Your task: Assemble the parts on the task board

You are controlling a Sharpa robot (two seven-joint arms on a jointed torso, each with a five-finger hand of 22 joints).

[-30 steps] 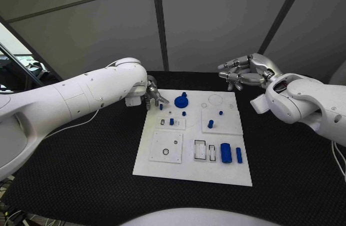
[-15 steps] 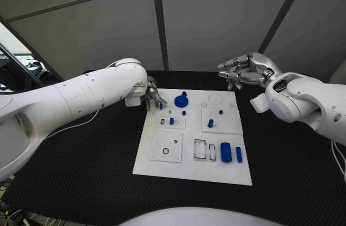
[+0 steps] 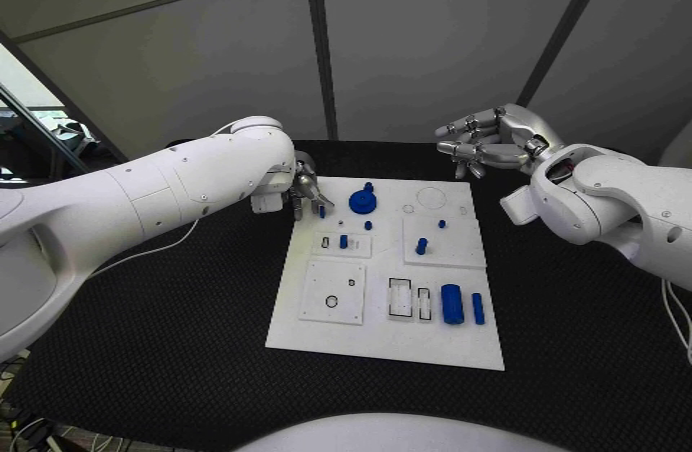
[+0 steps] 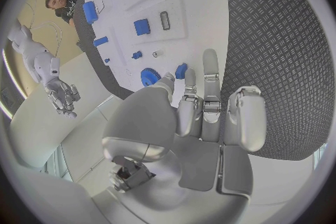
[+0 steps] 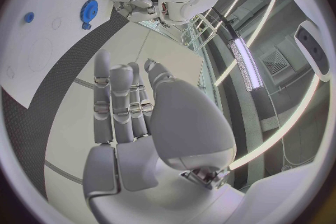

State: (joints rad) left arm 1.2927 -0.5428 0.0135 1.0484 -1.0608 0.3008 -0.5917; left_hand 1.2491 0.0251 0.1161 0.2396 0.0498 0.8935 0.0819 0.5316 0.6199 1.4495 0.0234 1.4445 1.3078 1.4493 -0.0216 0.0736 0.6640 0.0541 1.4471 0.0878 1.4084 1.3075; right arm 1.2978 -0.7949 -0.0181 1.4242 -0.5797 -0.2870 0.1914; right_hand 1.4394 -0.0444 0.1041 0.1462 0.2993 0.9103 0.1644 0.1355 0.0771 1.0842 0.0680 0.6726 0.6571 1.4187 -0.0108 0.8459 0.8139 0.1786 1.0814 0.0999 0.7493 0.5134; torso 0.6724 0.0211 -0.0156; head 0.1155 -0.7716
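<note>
Fingertips of the left hand (image 3: 306, 194) sit at the upper left corner of the white board (image 3: 361, 342), and in the left wrist view a small blue peg (image 4: 181, 71) stands on the board just beyond them, not yet held. Just right of that hand in the head view stands the blue gear (image 3: 362, 204), with a few small blue pegs below it near the middle of the frame. A fat blue cylinder (image 3: 451, 305) and a slim blue bar (image 3: 477, 309) lie at the lower right of the board, beside two empty rectangular slots (image 3: 401, 299).

The right hand (image 3: 483, 144) hangs at the upper right of the frame, off the board's far edge, fingers loosely curled and apart with nothing in them.

The step in hand looks like getting ready to grasp the peg. The next move probably calls for closing the fingers on it and lifting it without nudging the gear.
</note>
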